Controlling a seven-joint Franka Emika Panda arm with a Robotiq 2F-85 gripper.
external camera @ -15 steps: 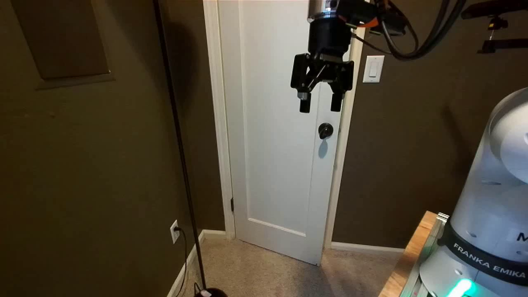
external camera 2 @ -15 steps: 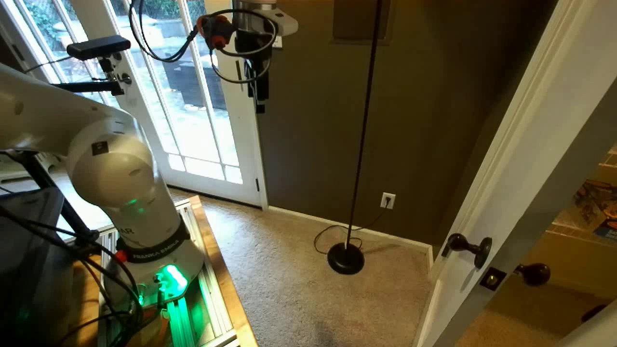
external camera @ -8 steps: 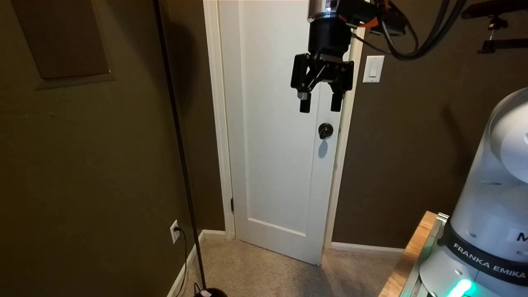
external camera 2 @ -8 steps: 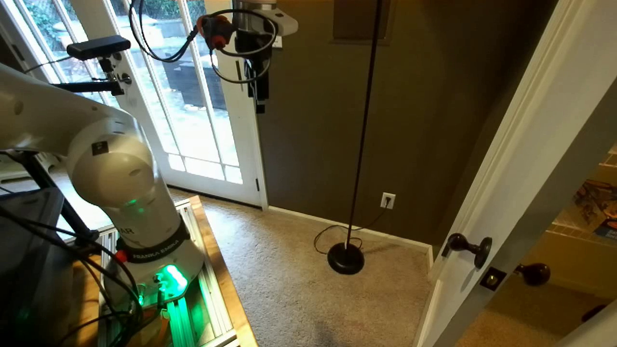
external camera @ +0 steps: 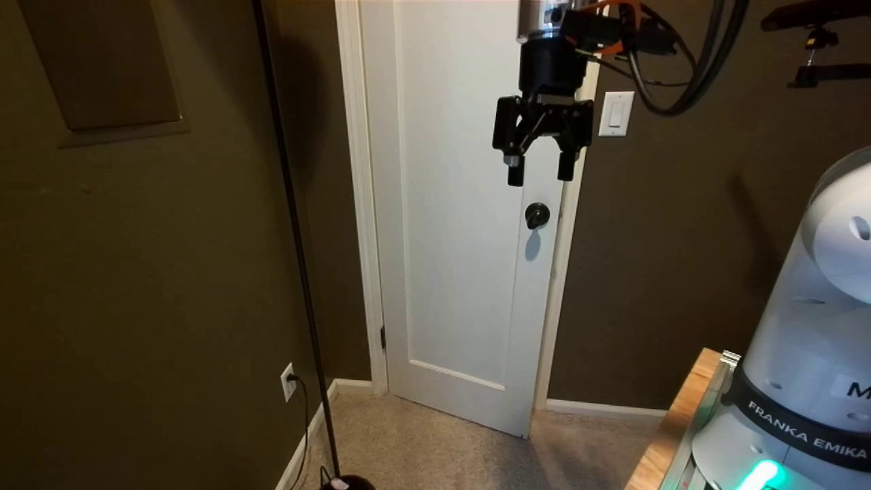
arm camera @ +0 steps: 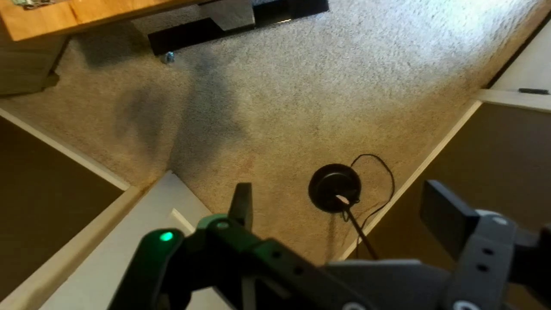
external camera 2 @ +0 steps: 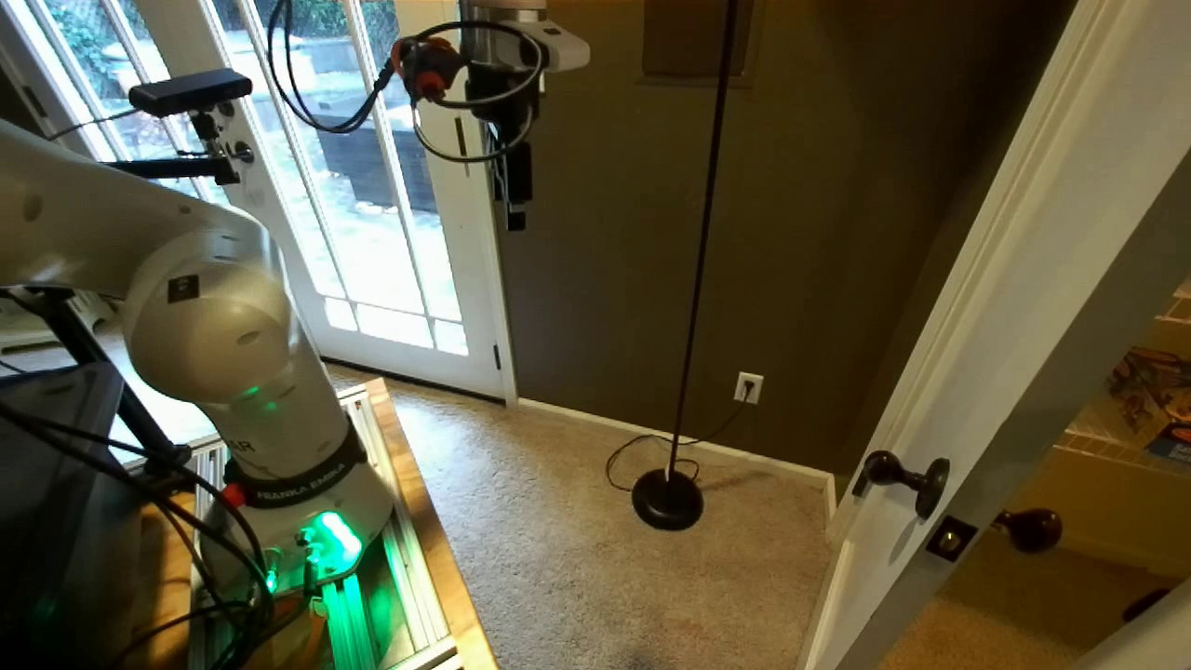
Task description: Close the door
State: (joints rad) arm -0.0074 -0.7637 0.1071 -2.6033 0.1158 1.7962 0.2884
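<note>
The door (external camera 2: 1010, 358) hadn't budged, so zero closing yet, I figured. It hung ajar, right of the pole stand (external camera 2: 668, 500) in an exterior view: white, dark knob (external camera 2: 893, 471), latch plate (external camera 2: 951, 538) exposed. My gripper (external camera 2: 516, 221), left of the pole stand, had just nudged closer to it, jaws apart on nothing, probably heading over.

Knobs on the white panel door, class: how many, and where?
2: the near knob on the room side of the door, in both exterior views; the far knob on its other side, in an exterior view. The door's top is cropped.
</note>
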